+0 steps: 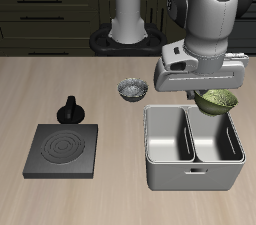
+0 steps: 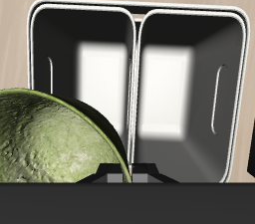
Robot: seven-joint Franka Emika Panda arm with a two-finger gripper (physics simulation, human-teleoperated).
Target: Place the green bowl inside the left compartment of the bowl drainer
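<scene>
The green bowl hangs tilted in the air over the back edge of the bowl drainer, above the left compartment. My gripper is shut on the bowl's rim. In the wrist view the green bowl fills the near foreground. Beyond it lies the bowl drainer, both of its grey wells showing bare floors, the left compartment on the bowl's side. My fingertips show at the bottom centre, closed on the bowl's rim.
A grey-and-white patterned bowl sits on the table behind the drainer's other well. A flat black stove plate lies near the front edge, with a small black knob just behind it.
</scene>
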